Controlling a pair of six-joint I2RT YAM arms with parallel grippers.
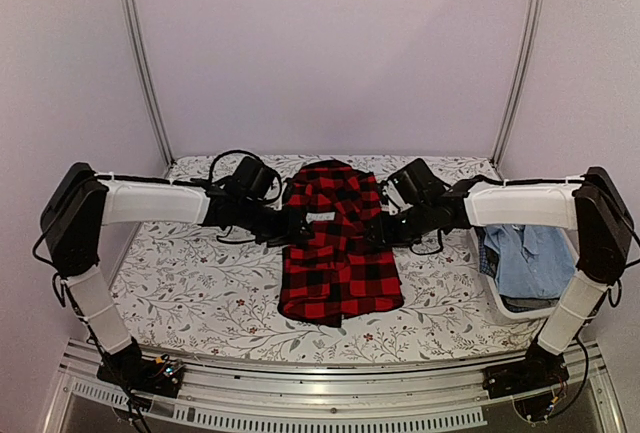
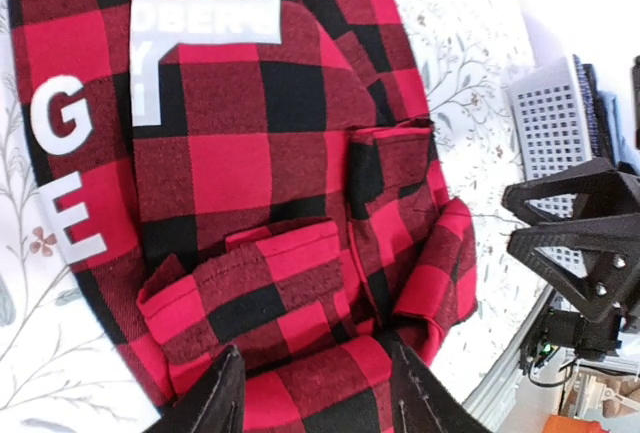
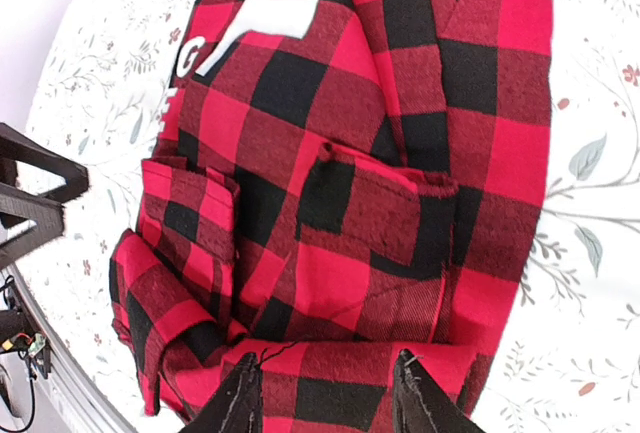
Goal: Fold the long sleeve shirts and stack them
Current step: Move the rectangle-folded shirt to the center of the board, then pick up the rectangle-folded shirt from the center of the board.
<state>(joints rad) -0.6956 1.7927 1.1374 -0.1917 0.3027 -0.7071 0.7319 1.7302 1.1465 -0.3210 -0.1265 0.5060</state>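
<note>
The left pincer sat at the bottom edge of its wrist view, its jaws partway open with the red-and-black check shirt visible below the gap, so it was not gripping the cloth. The right pincer mirrored it, its jaws also partway open above the same shirt.

From overhead, the shirt lay in the middle of the floral counter, and the two arms reached in from either side above it. The sleeves were already turned inward, with cuffs lying over the body, and the white block letters showed toward the upper left of the left wrist view.

At the right edge of the overhead view, a white basket held a blue shirt, likely waiting its turn.
</note>
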